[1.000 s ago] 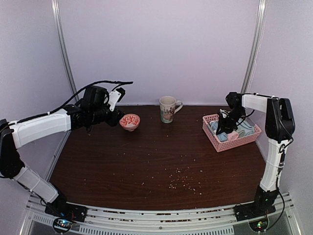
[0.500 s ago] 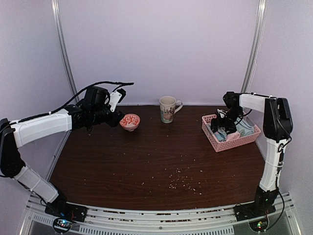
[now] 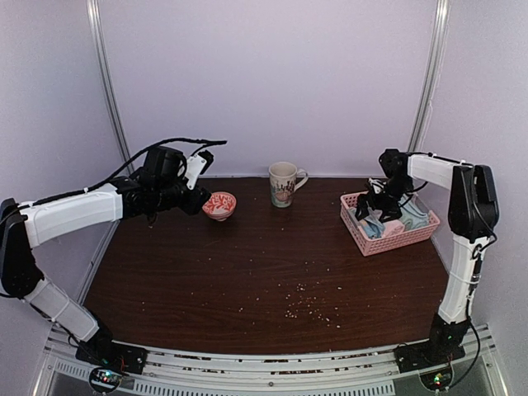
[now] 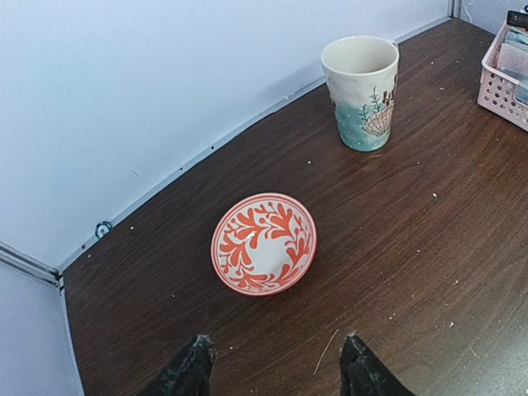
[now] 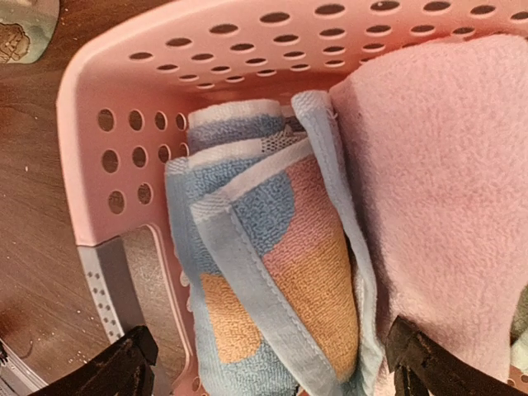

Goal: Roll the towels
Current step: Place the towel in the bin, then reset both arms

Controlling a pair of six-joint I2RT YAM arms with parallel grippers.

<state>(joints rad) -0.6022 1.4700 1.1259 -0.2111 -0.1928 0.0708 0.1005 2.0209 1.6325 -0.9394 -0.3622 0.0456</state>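
Directly below the right claw (image 5: 271, 353), spread wide and empty, lies the light-blue terry towel with pink patches (image 5: 264, 247), its long axis running straight ahead between the fingers (image 5: 124, 367).

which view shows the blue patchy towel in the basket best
Right wrist: the blue patterned towel fills the frame, beside the pink towel in the basket. Top external shows a small blue bit by the right gripper; left wrist catches just the basket's corner.
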